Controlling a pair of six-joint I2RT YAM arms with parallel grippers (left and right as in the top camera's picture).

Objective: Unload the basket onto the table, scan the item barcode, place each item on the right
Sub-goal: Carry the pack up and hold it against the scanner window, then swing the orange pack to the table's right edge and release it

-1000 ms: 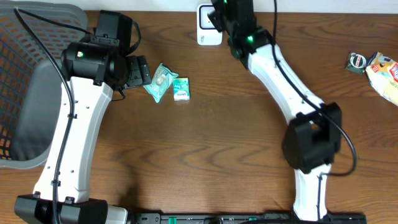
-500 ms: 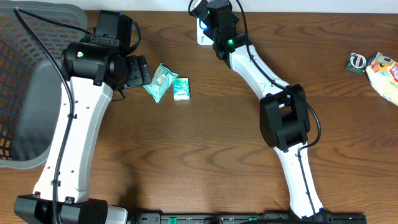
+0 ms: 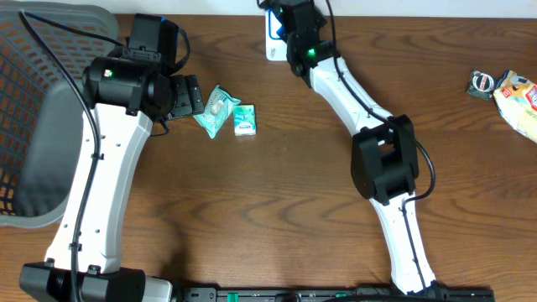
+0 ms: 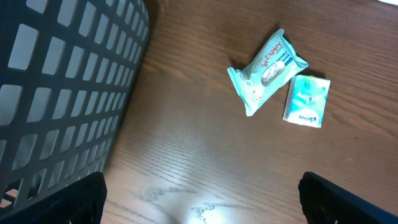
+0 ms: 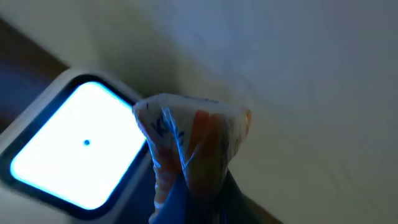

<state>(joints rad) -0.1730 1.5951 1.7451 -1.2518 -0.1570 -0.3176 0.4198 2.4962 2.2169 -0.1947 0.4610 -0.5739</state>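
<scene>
My right gripper (image 3: pixel 283 17) is up at the table's far edge, over the white scanner (image 3: pixel 281 44). In the right wrist view it (image 5: pixel 202 208) is shut on a crinkly orange-and-white packet (image 5: pixel 193 146), held just in front of the scanner's glowing window (image 5: pixel 74 149). My left gripper (image 3: pixel 186 95) hangs open and empty above the wood. Its dark fingertips (image 4: pixel 65 199) show at the bottom corners of the left wrist view. Ahead of it lie a teal wipes pack (image 4: pixel 267 71) and a small green pack (image 4: pixel 306 99), side by side on the table.
A dark mesh basket (image 3: pixel 42 92) fills the left side, and its wall (image 4: pixel 62 93) stands close beside my left gripper. At the far right edge lie a dark packet (image 3: pixel 484 82) and a yellow packet (image 3: pixel 520 99).
The right arm has swung left along the far edge, bringing its gripper and packet to the scanner. The left arm and the two packs on the table have not moved.
</scene>
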